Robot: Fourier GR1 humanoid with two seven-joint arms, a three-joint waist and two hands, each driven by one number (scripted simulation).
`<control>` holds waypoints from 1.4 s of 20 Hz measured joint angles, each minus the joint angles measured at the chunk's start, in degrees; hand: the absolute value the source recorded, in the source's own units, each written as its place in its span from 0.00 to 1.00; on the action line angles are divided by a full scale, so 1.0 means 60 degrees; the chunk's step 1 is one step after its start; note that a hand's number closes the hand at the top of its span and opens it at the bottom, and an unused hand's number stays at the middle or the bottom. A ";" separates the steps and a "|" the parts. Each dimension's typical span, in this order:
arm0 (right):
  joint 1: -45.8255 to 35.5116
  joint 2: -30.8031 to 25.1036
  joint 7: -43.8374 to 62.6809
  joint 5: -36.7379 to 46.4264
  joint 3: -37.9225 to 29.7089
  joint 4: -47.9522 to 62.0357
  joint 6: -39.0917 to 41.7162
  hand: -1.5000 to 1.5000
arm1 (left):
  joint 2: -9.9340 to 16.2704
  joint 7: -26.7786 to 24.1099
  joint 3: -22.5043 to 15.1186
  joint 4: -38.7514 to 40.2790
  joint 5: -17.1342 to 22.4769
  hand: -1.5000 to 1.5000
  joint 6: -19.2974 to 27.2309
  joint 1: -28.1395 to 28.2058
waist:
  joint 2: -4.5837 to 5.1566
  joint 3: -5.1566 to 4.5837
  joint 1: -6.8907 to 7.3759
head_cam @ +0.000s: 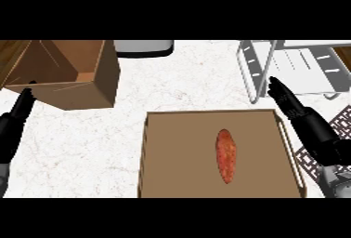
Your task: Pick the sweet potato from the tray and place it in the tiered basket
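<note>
The tiered basket (295,69) at the far right is cut off by the top and right edges. The cardboard box (65,74) at the far left loses its far corner. The left hand (15,123) runs off the left edge.

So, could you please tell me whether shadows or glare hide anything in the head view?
Head view: lighting is even, no glare on the counter; the box is darker inside, its floor still visible; the sweet potato lies unshaded in the tray; the basket is bright but readable; each black robot hand, left and right, shows little detail.
</note>
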 measured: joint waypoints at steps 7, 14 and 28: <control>-0.0346 0.1513 -0.1247 -0.3268 -0.1721 0.0473 0.0698 1.00 | -0.1079 0.0168 0.0098 -0.0907 0.0274 0.50 0.0797 -0.0274 | 0.0063 0.0149 -0.0174; -0.0145 0.2173 -0.0478 -0.6185 -0.2043 0.1908 0.2834 0.00 | -0.2265 0.0443 -0.0424 -0.1799 0.0344 0.50 0.1376 -0.0751 | 0.0113 0.0125 -0.0025; -0.0501 -0.2229 -0.0209 -0.4964 -0.3829 0.1038 0.7815 0.00 | -0.2977 0.0994 -0.1196 -0.2866 -0.0272 0.50 0.2096 -0.0384 | -0.0053 0.0021 -0.0204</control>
